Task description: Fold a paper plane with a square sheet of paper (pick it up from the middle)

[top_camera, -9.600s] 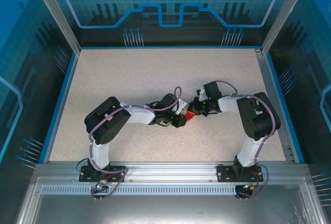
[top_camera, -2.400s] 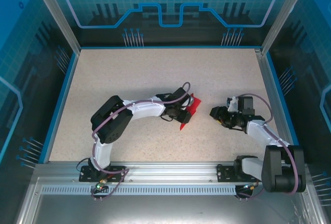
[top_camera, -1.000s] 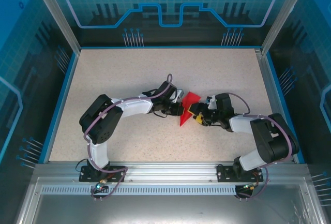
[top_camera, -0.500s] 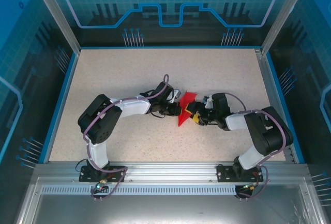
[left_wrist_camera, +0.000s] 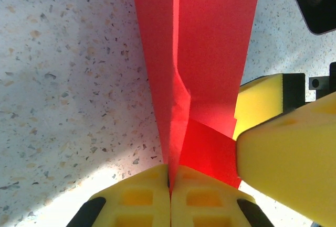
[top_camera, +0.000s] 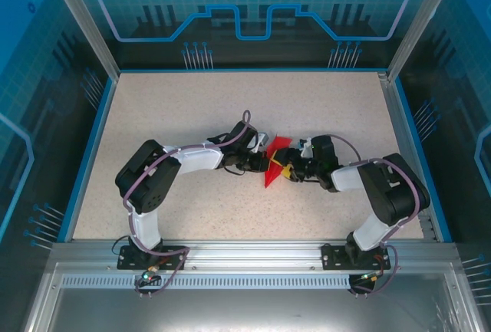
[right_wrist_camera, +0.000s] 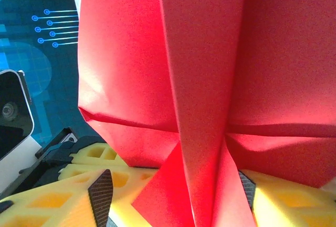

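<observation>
One paper plane (top_camera: 275, 166) pinched by L end effector (left_wrist_camera: 170, 177).

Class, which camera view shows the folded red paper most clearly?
Left wrist: the red paper shows its centre crease and layers, pinched in the left tool. Right wrist crops it very close; top external gives a small red wedge.

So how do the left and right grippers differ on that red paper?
The left gripper is shut on the folded red paper; the right gripper has its fingers apart around it. The left gripper reaches in from the left, the right gripper from the right. Both have yellow fingers.
</observation>
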Robot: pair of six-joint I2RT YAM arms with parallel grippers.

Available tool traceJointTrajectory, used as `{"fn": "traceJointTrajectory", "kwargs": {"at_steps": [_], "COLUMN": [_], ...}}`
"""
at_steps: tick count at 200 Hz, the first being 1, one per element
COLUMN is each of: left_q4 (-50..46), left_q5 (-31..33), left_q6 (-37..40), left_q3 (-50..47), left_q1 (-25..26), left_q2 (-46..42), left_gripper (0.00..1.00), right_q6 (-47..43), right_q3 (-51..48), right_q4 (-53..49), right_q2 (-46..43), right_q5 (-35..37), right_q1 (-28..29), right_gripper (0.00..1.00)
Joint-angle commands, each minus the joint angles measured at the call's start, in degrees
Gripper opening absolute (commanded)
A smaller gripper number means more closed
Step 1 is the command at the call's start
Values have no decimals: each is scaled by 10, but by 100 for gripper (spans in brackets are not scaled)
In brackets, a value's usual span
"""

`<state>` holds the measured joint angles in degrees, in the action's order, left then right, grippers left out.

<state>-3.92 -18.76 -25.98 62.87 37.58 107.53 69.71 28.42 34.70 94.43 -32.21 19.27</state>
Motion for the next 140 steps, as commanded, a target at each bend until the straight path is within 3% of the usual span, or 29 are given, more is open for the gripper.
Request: {"fn": "traceJointTrajectory", "kwargs": {"at_steps": [1,92,140], "left_q4": [15,79,76], "left_q5": [-26,-76,-83], "left_q6": [-22,-78,-70], "left_q3": [-4,-33,-30], "left_q1": [-8,-33,-34], "left_q2": [-14,-14,-14], "left_gripper": [5,5,6], "right_q6": [3,-39,-35], "right_q3": [12,22,33], "right_q4": [13,-48,-39], "right_q2": [12,10,15], "right_q5": [-8,15,11], "right_q1": [14,25,28], "right_gripper": [61,31,25]}}
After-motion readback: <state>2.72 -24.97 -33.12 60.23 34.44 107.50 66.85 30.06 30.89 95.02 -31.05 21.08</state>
